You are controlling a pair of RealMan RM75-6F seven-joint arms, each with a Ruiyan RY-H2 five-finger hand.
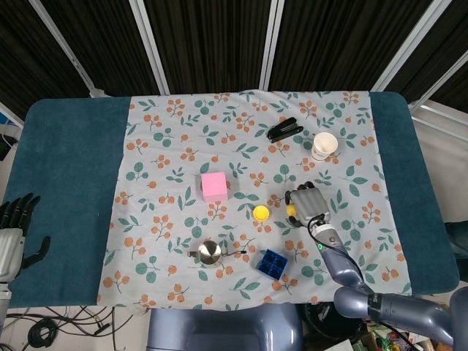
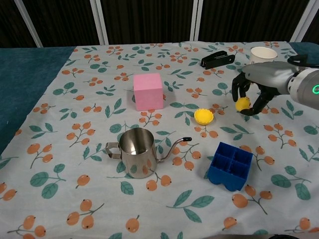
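Note:
My right hand (image 2: 259, 84) (image 1: 306, 204) hovers above the cloth and holds a small yellow ball (image 2: 242, 103) (image 1: 291, 210) in its curled fingers. It hangs just right of a yellow fluted cup (image 2: 204, 116) (image 1: 261, 213) lying on the cloth. My left hand (image 1: 16, 230) rests by the table's near left edge, fingers apart and empty, seen only in the head view.
A pink cube (image 2: 148, 91), a steel pitcher with a thin spout (image 2: 135, 152), a blue compartment tray (image 2: 230, 165), a black stapler (image 2: 217, 59) and a white paper cup (image 1: 324, 145) stand on the floral cloth (image 2: 75, 124). Teal table covering (image 1: 66, 168) flanks it.

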